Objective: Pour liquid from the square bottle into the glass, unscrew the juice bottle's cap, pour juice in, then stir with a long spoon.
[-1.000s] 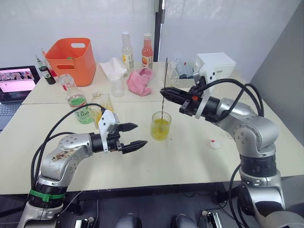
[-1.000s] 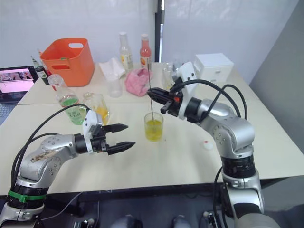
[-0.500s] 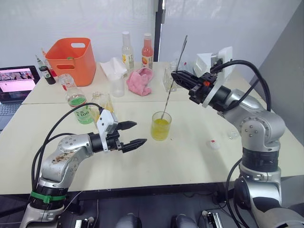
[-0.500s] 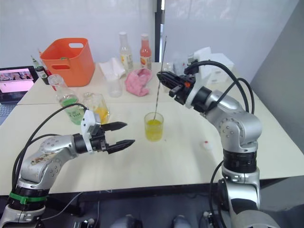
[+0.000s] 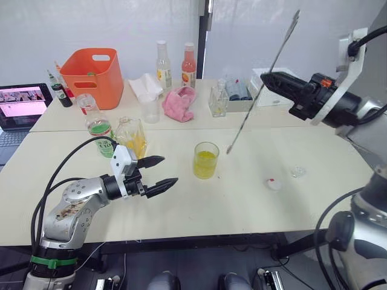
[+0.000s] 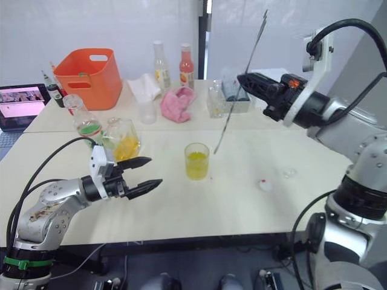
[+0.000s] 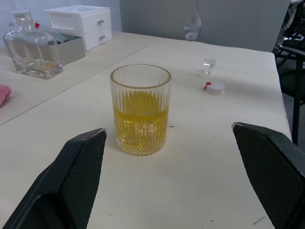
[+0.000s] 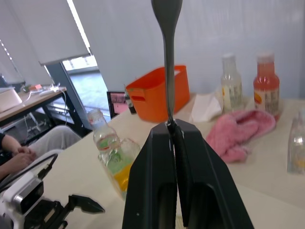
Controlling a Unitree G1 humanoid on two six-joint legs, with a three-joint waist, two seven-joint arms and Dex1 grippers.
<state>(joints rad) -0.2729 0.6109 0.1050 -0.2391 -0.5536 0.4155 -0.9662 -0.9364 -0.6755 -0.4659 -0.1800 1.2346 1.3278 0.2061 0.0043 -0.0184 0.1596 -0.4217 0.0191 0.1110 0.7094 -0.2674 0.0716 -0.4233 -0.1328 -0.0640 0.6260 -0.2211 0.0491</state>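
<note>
Left eye view: right gripper (image 5: 270, 77) pinches the long spoon (image 5: 260, 88) high beside the glass (image 5: 205, 159) on the table (image 5: 242, 199); left gripper (image 5: 163, 171) hangs wide, empty. Drips may spatter; a swing could topple the glass.

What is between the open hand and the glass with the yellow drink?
Nothing visible. The left gripper is open and faces the glass across bare table; the cap lies beyond the glass.
</note>
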